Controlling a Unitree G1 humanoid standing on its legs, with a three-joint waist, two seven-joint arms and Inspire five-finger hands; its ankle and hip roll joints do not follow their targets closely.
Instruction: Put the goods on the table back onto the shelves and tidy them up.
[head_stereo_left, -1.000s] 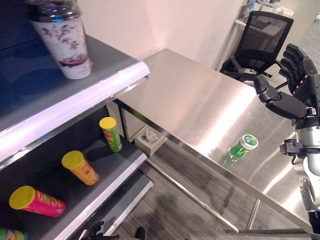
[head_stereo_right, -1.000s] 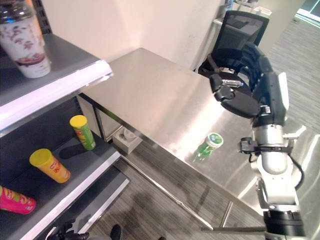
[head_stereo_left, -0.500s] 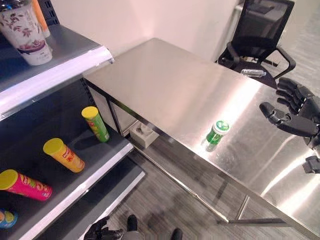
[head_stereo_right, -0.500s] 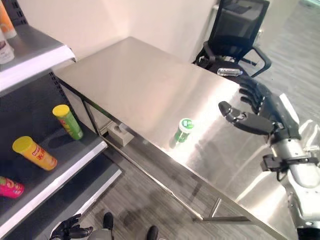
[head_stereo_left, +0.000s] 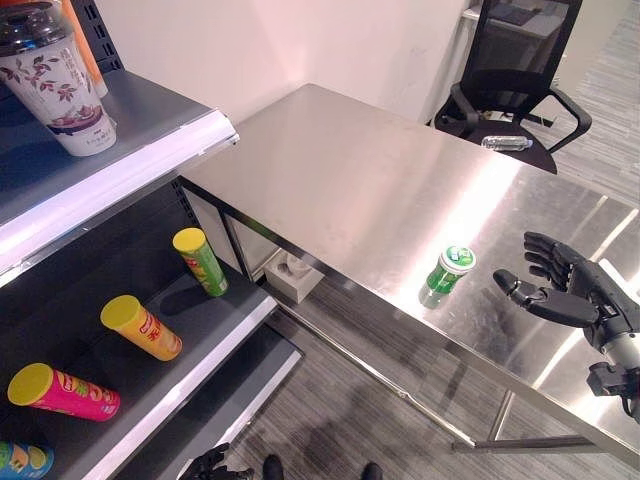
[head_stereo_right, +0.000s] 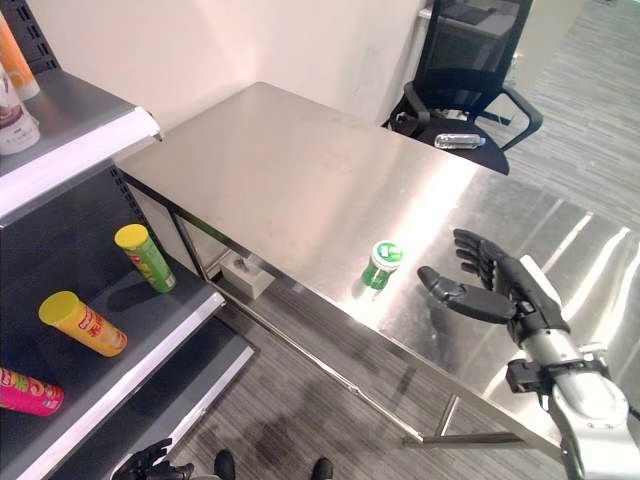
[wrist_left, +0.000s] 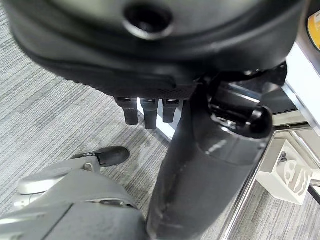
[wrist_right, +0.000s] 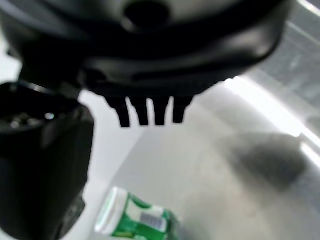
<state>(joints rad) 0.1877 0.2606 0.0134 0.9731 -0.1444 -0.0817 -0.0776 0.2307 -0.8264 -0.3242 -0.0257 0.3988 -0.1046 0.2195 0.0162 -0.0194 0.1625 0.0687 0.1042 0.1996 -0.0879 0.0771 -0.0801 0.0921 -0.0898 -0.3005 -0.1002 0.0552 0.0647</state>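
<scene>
A small green bottle with a white-and-green cap (head_stereo_left: 447, 274) stands near the front edge of the steel table (head_stereo_left: 340, 170). My right hand (head_stereo_left: 578, 298) hovers low over the table just right of the bottle, open, with its thumb stretched toward it and a gap between them. The right wrist view shows the bottle (wrist_right: 135, 220) past the straight fingers (wrist_right: 150, 112). My left hand (head_stereo_right: 150, 462) hangs low near the floor, open and holding nothing. On the left, the lower shelf (head_stereo_left: 215, 345) bears a green can (head_stereo_left: 200, 262), a yellow-lidded orange can (head_stereo_left: 140, 327) and a pink can (head_stereo_left: 62, 391).
A flower-printed cup (head_stereo_left: 55, 85) stands on the upper shelf (head_stereo_left: 150, 160). A black office chair (head_stereo_left: 515, 60) with a clear bottle (head_stereo_left: 505, 143) on its seat stands behind the table. A white box (head_stereo_left: 293, 277) lies on the floor under the table.
My right hand has come down from high in front of the chair to table height right of the green bottle. The camera has shifted; the bottle itself has stayed put.
</scene>
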